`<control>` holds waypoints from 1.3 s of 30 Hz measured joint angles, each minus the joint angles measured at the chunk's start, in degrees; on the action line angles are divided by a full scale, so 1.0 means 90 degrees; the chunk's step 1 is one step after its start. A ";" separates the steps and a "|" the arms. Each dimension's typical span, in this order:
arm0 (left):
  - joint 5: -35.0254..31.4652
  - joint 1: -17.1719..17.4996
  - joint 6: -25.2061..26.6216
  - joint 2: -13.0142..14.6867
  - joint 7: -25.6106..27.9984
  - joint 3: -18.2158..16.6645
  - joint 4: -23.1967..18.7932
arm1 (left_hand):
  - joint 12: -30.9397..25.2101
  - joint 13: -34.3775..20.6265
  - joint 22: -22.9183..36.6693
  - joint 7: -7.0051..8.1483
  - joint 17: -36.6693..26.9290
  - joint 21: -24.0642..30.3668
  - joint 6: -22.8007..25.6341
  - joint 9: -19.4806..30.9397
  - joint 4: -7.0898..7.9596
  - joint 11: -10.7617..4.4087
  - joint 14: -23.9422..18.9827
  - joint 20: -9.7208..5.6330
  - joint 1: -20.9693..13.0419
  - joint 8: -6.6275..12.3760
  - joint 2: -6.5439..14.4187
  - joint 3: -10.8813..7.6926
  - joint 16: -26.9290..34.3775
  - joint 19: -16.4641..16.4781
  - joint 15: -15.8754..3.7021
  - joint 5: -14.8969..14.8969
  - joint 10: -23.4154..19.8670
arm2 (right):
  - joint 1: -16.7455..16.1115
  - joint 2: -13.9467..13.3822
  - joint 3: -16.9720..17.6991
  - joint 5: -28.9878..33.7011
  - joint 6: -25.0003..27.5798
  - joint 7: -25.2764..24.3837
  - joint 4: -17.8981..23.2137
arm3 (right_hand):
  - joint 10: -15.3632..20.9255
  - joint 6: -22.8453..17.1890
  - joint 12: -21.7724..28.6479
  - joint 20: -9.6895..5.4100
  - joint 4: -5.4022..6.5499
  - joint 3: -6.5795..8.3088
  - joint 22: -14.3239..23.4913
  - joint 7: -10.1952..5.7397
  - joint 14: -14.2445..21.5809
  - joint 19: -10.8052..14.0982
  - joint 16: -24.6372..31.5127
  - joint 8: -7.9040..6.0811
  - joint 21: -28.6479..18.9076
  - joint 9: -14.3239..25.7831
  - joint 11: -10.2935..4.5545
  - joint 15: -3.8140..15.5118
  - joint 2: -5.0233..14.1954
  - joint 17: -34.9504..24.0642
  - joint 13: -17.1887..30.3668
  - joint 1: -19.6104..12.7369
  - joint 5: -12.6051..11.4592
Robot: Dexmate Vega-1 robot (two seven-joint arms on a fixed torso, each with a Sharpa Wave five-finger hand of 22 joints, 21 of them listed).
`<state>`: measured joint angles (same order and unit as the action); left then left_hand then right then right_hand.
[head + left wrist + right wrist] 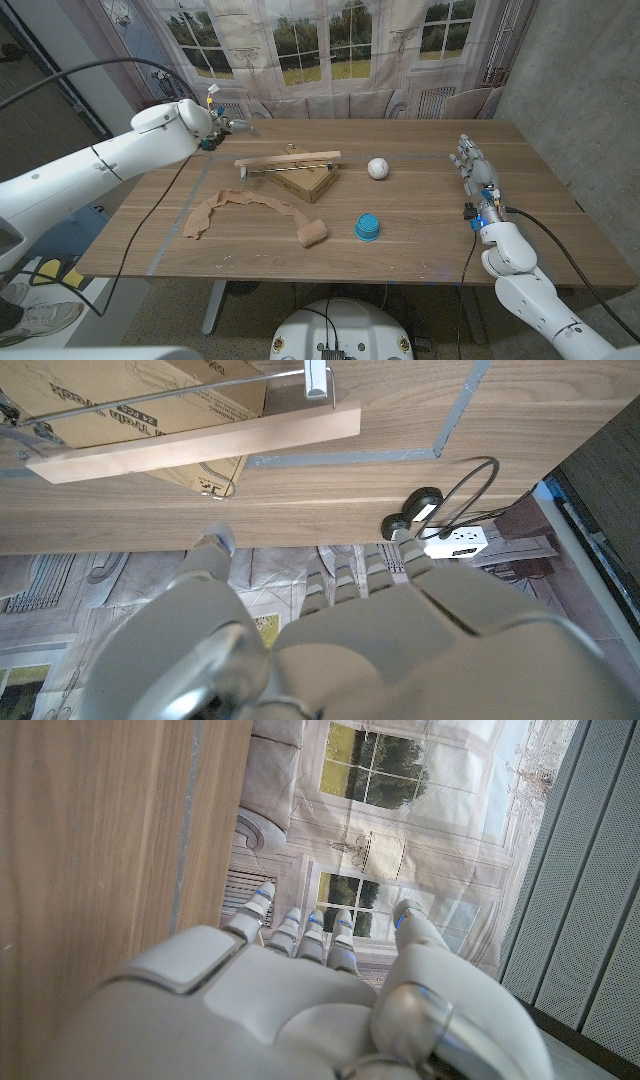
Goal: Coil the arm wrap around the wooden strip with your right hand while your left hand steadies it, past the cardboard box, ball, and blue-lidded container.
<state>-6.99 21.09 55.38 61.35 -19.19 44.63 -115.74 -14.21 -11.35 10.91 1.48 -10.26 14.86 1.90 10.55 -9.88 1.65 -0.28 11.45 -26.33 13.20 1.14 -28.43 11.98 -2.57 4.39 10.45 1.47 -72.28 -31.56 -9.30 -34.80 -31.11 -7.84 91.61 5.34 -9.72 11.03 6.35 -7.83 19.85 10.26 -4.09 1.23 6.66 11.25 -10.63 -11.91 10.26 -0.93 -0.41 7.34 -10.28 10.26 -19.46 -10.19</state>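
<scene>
Tan arm wrap (245,205), half unrolled, lies on tabletop (420,215) near wooden strip (288,161) propped on cardboard box (312,181); ball (377,168), blue-lidded container (367,227) beside. Left hand (222,125) raised, right hand (476,170) far right: both fingers spread, empty. We judge unsteadied strip could tip off box when wrapped

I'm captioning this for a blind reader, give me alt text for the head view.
A tan fabric arm wrap lies partly unrolled on a wooden table, near a wooden strip atop a cardboard box, a white ball and a blue-lidded container.
</scene>
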 measured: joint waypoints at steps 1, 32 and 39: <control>-0.0107 -0.0112 0.0044 -0.0014 -0.0154 0.0092 0.0034 | 0.0000 0.0000 0.0000 0.0027 0.0000 0.0000 0.0028 0.0000 0.0000 0.0010 -0.0016 0.0000 -0.0045 0.0000 -0.0023 0.0000 0.0000 0.0000 -0.0016 0.0000 -0.0010 | 0.0005 0.0004 -0.0005 0.0000 -0.0001 0.0001 -0.0009 | 0.0002 0.0000 0.0000 0.0000 0.0000 0.0000 0.0000 0.0000 0.0011 0.0000 0.0000 0.0000 0.0000 0.0000 0.0002 -0.0011 0.0000 0.0000 0.0000 0.0000 0.0000; -0.2212 -0.1811 0.0363 -0.0629 -0.2738 0.1928 0.0849 | -0.0049 -0.0030 0.0001 0.0014 -0.0032 -0.0031 0.0359 -0.0002 -0.0069 0.0010 0.0020 0.0027 -0.0757 0.0048 0.0237 -0.0228 -0.0038 0.0023 0.0060 0.0000 -0.0237 | 0.0201 0.0063 -0.0080 -0.0166 -0.0084 0.0172 -0.0346 | 0.0035 -0.0034 0.0000 0.0000 0.0018 -0.0018 0.0000 0.0035 0.0010 0.0000 0.0000 0.0000 0.0000 0.0000 0.0035 -0.0010 0.0000 0.0001 0.0031 0.0000 0.0000; -0.2855 -0.2017 0.0341 -0.0855 -0.3192 0.2292 0.1072 | -0.0049 -0.0029 0.0001 0.0061 -0.0031 -0.0075 0.0498 0.0014 -0.0075 -0.0024 0.0019 0.0036 -0.0991 0.0056 0.0237 -0.0277 -0.0058 0.0033 0.0059 0.0000 -0.0271 | 0.0214 0.0074 -0.0086 -0.0210 -0.0107 0.0208 -0.0404 | 0.0034 -0.0034 0.0000 0.0000 0.0018 -0.0018 0.0000 0.0035 0.0010 0.0000 0.0000 0.0000 0.0001 0.0000 0.0035 -0.0010 0.0000 0.0002 0.0031 0.0000 0.0000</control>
<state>-32.68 2.94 58.45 53.66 -47.92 65.26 -106.09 -14.65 -11.61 10.93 2.03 -10.54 14.18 6.39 10.68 -10.55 1.44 -0.11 11.78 -35.24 13.71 3.28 -30.92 11.46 -2.27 4.93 10.45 -0.97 -70.35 -30.90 -10.07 -36.69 -32.07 -5.97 87.97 5.65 -10.03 11.03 6.34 -7.67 19.69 10.26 -3.78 1.32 6.66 11.25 -10.63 -11.90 10.26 -0.62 -0.50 7.34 -10.26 10.54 -19.46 -10.19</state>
